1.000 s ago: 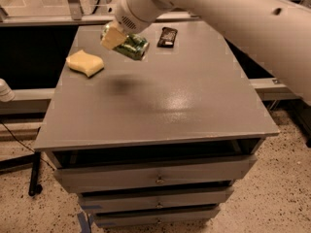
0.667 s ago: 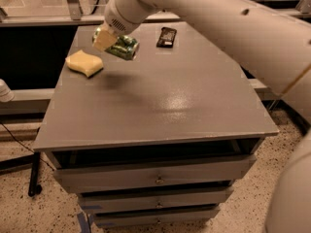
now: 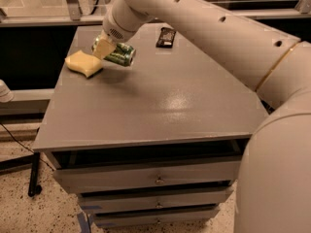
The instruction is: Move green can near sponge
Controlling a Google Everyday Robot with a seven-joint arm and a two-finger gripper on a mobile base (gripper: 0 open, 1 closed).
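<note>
the claw [image 3: 109,51] is clenched around the green can [image 3: 120,54], gripping it near its left end, so that the can lies on its side with a silver end pointing right. both are in the far left part of the desk [image 3: 160,106], just right of the sponge [image 3: 84,63], which lies flat near the desk's far left corner.

over the last second the arm has carried the can leftward and a little lower. before, it hung closer to the dark wrapped bar [image 3: 165,37] at the far edge. now it is well apart from that bar and almost level with the sponge's right edge. the sponge itself has not shifted, and neither has the bar.

a soft shadow falls on the desk below and slightly nearer than the can, which suggests the can hangs just above the surface and is not resting on it, though contact cannot be ruled out from this angle. can and sponge appear close but not touching.

for the task, the carrying part looks nearly finished, since the can is already beside its target. what is left, as i judge it, is a short lowering onto the desk and a release. the risk is that a can set down on its side may roll, or that the claw's left side may nudge the sponge as it descends.
</note>
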